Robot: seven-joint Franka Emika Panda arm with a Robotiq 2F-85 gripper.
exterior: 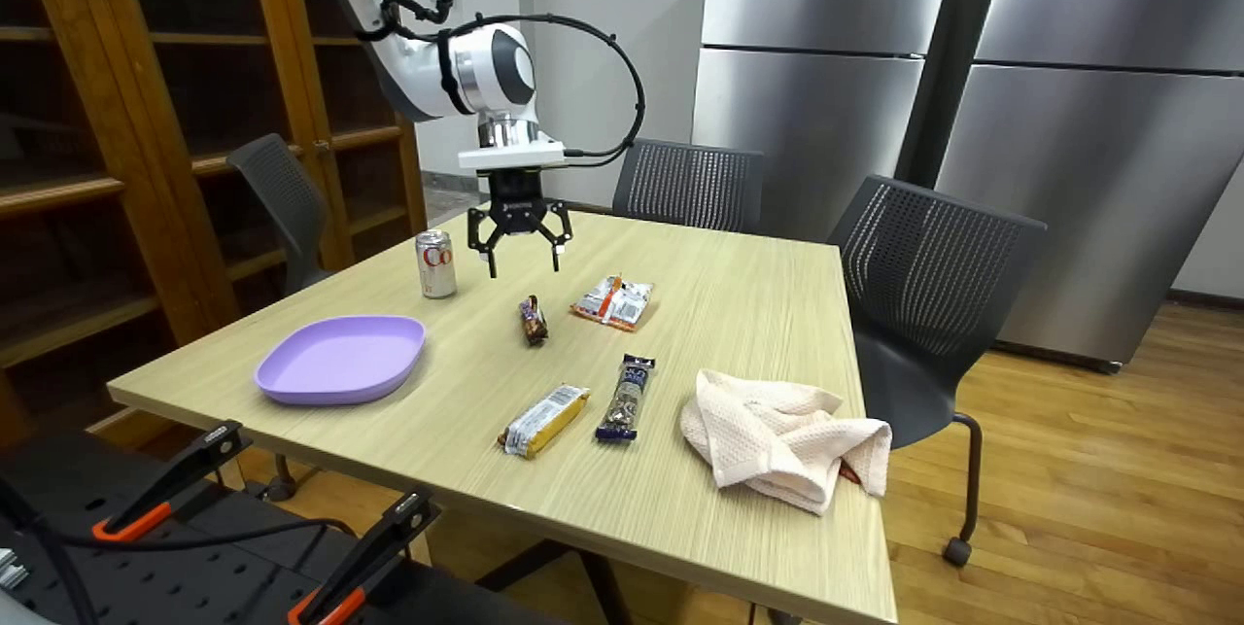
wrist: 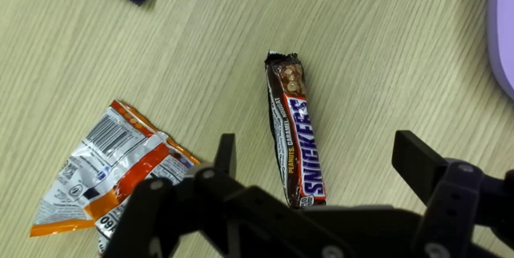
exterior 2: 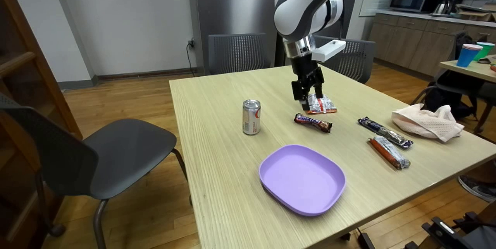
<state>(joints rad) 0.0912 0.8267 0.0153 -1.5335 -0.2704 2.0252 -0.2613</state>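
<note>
My gripper hangs above the table with its fingers spread and nothing between them. Below it lies a brown Snickers bar, which in the wrist view appears between the two fingers without contact; its near end is partly hidden by the gripper body. The same Snickers bar shows in both exterior views. Beside it rests a silver and orange snack packet, partly covered by the gripper in the wrist view. A silver soda can stands upright, and a purple plate sits with nothing on it.
A dark blue wrapped bar and a yellow wrapped bar lie nearer the table's front edge. A crumpled pale pink cloth is close to a table corner. Grey chairs stand around the wooden table.
</note>
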